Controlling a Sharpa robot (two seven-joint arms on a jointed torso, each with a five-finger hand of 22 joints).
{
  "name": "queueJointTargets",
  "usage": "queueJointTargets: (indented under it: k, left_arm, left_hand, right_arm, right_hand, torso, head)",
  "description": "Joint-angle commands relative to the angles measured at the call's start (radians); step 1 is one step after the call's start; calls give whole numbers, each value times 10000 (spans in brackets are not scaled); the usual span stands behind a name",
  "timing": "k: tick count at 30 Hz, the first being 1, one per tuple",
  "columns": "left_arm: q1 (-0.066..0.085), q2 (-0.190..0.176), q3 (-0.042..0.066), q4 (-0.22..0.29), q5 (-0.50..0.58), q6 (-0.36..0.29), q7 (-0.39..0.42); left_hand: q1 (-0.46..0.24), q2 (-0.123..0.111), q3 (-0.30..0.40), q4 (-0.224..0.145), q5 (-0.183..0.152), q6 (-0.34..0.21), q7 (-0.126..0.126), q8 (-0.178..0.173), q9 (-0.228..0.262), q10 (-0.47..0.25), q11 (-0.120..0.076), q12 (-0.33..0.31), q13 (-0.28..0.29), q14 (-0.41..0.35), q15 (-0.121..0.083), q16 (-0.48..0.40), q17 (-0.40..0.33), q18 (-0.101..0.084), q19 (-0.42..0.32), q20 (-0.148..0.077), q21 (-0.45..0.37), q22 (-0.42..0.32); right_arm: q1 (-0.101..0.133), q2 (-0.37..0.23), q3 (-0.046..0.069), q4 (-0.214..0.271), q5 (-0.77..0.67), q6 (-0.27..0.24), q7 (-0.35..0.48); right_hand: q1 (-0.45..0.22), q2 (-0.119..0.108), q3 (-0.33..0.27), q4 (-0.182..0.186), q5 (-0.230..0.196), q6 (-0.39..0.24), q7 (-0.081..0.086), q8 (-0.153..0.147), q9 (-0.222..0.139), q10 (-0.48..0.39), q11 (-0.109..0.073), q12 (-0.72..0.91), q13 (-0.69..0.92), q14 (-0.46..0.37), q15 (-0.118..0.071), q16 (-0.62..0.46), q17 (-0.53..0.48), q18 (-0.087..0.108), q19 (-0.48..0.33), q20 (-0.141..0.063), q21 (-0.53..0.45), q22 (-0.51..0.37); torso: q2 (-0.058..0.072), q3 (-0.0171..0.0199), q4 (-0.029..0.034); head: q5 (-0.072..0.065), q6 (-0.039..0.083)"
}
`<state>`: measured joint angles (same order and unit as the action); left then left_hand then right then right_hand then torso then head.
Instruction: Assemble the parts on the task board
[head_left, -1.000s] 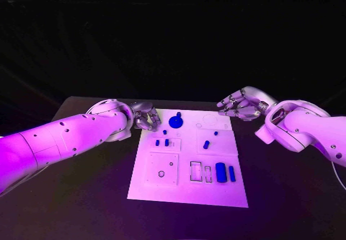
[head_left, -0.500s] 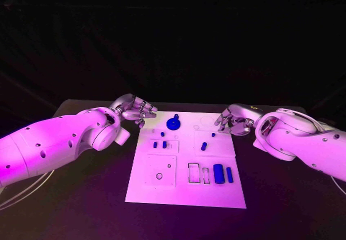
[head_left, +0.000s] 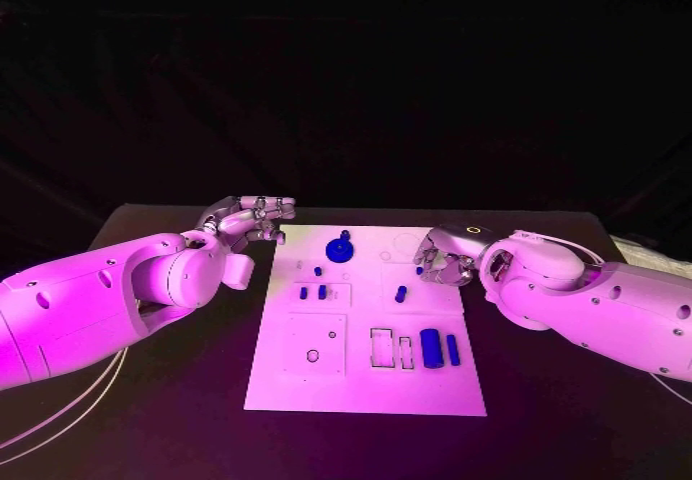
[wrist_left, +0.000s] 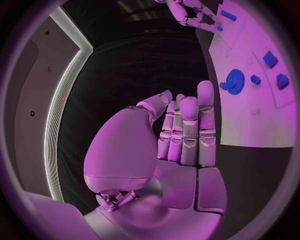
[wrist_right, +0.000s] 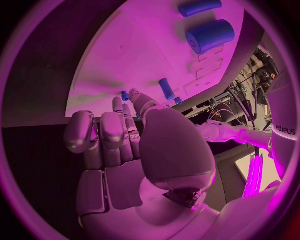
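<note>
The board (head_left: 368, 390) lies mid-counter (head_left: 144, 420), blue parts on it: a round part (head_left: 339, 248) at its far end, a cylinder (head_left: 430, 348) near its right edge. The left robot hand (head_left: 254, 218) hovers off the board's far left corner, fingers straight, empty. The right robot hand (head_left: 444, 255) hangs over its right edge, fingers curled, holding nothing.

We see task board (head_left: 296, 385) white, tinted pink. Table (head_left: 144, 420) black. Round knobbed part (head_left: 339, 248) deep blue, also blue in left wrist view (wrist_left: 234, 81). Fat cylinder (head_left: 428, 348) blue; slim bar (head_left: 453, 349) beside it blue. Small pegs (head_left: 304, 293) blue. We note left hand (head_left: 254, 219) and right hand (head_left: 443, 258) silver; arms (head_left: 101, 305) white.
</note>
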<state>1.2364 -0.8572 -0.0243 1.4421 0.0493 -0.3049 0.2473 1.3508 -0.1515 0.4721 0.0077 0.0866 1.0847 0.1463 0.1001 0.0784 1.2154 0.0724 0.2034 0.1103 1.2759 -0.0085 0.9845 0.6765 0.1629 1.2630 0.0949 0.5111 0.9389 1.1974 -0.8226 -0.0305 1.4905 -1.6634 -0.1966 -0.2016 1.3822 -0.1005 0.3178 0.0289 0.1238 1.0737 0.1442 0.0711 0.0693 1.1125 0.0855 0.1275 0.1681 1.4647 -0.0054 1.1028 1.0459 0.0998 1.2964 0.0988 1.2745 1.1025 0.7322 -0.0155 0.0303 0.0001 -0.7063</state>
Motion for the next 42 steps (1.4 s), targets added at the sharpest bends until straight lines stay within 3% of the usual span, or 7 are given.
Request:
queueJointTargets:
  k: [1,10,22,29,34,42]
  left_arm:
    - [-3,-10,7,79,783,225,499]
    - [-6,-35,7,112,712,305,438]
    - [-7,-50,6,123,553,472,285]
    - [-7,-55,6,143,238,619,123]
    - [-7,-48,6,137,177,667,84]
    - [-7,-51,6,105,156,698,43]
  left_hand:
    - [-20,45,-71,-17,66,-19,-1,46,-14,-92,-6,47,13,-99,5,-72,-96,192,-78,-22,-94,-31]
    - [-11,65,-110,-21,71,-51,17,34,-25,-151,11,71,20,-189,19,-189,-257,189,-97,-12,-159,-78]
    - [-3,135,-163,-10,98,-87,51,26,-39,-263,46,121,33,-380,50,-433,-595,185,-138,13,-287,-169]
    - [77,214,-150,-46,118,-75,50,45,-38,-318,47,168,45,-505,56,-590,-817,189,-162,22,-367,-227]
    - [102,238,-152,-62,118,-51,38,64,-34,-334,43,192,51,-544,57,-625,-857,190,-176,24,-402,-251]
    - [109,243,-155,-67,118,-44,35,70,-33,-341,43,199,53,-554,57,-632,-865,191,-180,25,-413,-259]
  right_arm:
    - [-49,100,1,-81,-710,215,-365]
    - [-104,257,1,-188,-964,260,-487]
    - [-163,400,1,-221,-1079,973,-601]
    - [-216,477,1,-234,-1363,1053,-863]
    - [-233,502,1,-214,-1379,740,-901]
    - [-237,346,17,-21,-786,-367,-1023]
  right_hand:
    - [51,-63,95,-3,-54,-21,74,-58,-6,-12,29,-43,-29,172,69,-6,10,28,-6,58,-38,10]
    - [51,33,436,11,-342,97,82,-26,18,174,25,-60,-237,185,71,8,9,25,35,86,-14,52]
    - [306,379,1185,-261,-694,856,-185,236,168,998,-248,25,-401,348,-141,527,490,-114,474,-87,472,751]
    - [397,452,1389,-415,-714,893,-172,220,180,1085,-253,-53,-444,340,-154,536,482,-130,503,-124,525,819]
    - [319,424,1401,-414,-725,894,-168,205,182,1095,-244,-98,-466,337,-148,537,476,-134,508,-125,538,836]
    - [208,384,1443,-415,-727,857,-154,158,175,1072,-225,-191,-511,328,-136,525,449,-136,504,-120,546,844]
  torso:
    - [6,-1,23]
    - [-9,-4,23]
    - [-1,-1,4]
    - [4,4,1]
    - [-4,2,0]
    - [-16,4,24]
  head:
    - [-8,-36]
    - [40,-85]
    - [83,-145]
    - [66,-175]
    - [60,-189]
    - [31,-186]
